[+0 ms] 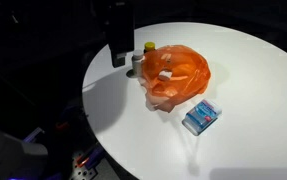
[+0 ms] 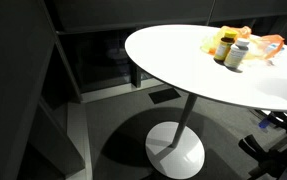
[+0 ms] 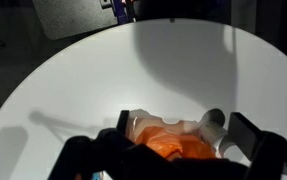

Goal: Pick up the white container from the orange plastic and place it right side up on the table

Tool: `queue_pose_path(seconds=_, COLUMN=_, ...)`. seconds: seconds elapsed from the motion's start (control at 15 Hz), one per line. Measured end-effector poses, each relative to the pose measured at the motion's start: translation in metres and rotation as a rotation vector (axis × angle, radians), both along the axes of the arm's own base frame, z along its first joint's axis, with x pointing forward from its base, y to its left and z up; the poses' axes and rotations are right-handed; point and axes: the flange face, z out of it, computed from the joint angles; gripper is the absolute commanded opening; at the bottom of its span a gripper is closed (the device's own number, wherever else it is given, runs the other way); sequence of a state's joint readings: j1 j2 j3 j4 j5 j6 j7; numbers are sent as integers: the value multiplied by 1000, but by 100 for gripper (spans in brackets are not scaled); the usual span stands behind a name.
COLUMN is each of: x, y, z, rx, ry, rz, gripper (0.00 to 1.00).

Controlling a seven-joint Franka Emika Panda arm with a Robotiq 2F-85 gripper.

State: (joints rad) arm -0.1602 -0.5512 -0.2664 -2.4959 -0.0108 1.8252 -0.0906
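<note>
Two bottles upright on the round white tabletop [image 1: 253, 100], close to its edge: a yellow-capped bottle [image 1: 150, 47] and, just beside it, a pale bottle [image 1: 135, 68]. Next to both, a crumpled heap of orange plastic [image 1: 178, 80], flat on the tabletop. On top of that heap, the white container [image 1: 170, 76], lying on the plastic and not on the tabletop itself; too small to tell which end points where. Near the heap on its other side, a blue packet [image 1: 200, 117], slightly apart from the plastic and closer to the near rim.

Seen from low and far off in an exterior view, the same group bunched at one end of the tabletop, with the plastic behind the two bottles and a white pedestal [image 2: 183, 140] below.

Jaws dark against a dark background in an exterior view, hanging over the tabletop's edge near the pale bottle; contact with it impossible to judge. In the wrist view, spread wide and gripping nothing, with fingers [image 3: 248, 135] at either lower corner. Between them, the orange plastic low in the picture and two pale rounded shapes just past it, too blurred to name. Beyond those, the white tabletop curving away.
</note>
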Motion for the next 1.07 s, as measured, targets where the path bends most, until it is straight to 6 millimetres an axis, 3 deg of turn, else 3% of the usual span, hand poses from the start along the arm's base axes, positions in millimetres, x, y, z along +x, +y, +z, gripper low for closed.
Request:
queue_pose_path(seconds=0.53, x=5, y=6, z=4, rx=-16, ry=-9, rz=15, gripper=100)
queue_pose_path(seconds=0.87, x=31, y=22, z=19, rx=-76, ry=-58, rz=82, gripper=100)
queue_pose_path(seconds=1.07, x=54, y=24, z=18, rx=-104, ry=-78, rz=163, gripper=100)
